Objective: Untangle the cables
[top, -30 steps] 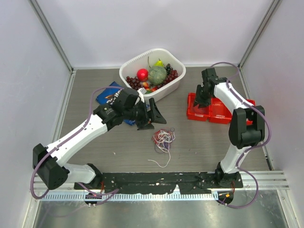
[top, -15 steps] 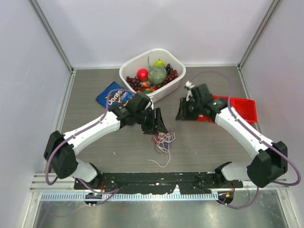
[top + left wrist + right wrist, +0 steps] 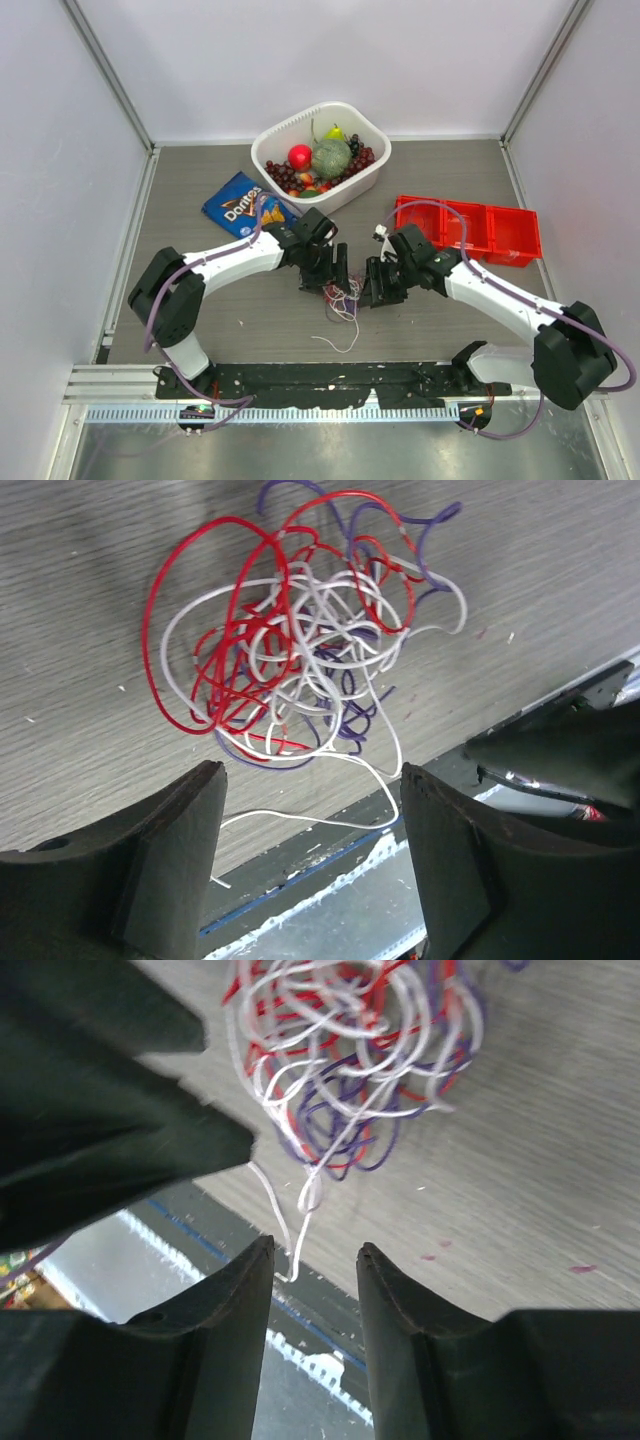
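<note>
Just ahead of the left pincer (image 3: 325, 272) (image 3: 310, 775), beyond its fingertips, the cables (image 3: 343, 293) (image 3: 300, 650) (image 3: 350, 1060) lie on the table (image 3: 250, 320) as a roundish knot of red, white and purple-blue loops with no clear long axis. That pincer's jaws stand wide apart and hold nothing; the knot lies past the gap, not within it. One white strand leaves the knot and runs back between the fingers toward the table's near edge, its end curling leftward in the overhead view. On the knot's far side the right pincer (image 3: 375, 285) (image 3: 315, 1250) faces it, jaws parted more narrowly and gripping nothing; a white strand end shows through the gap. From the right wrist, the left pincer's dark bulk stands left of the knot. From above, both pincers cover its edges, and which strand crosses which cannot be traced.
</note>
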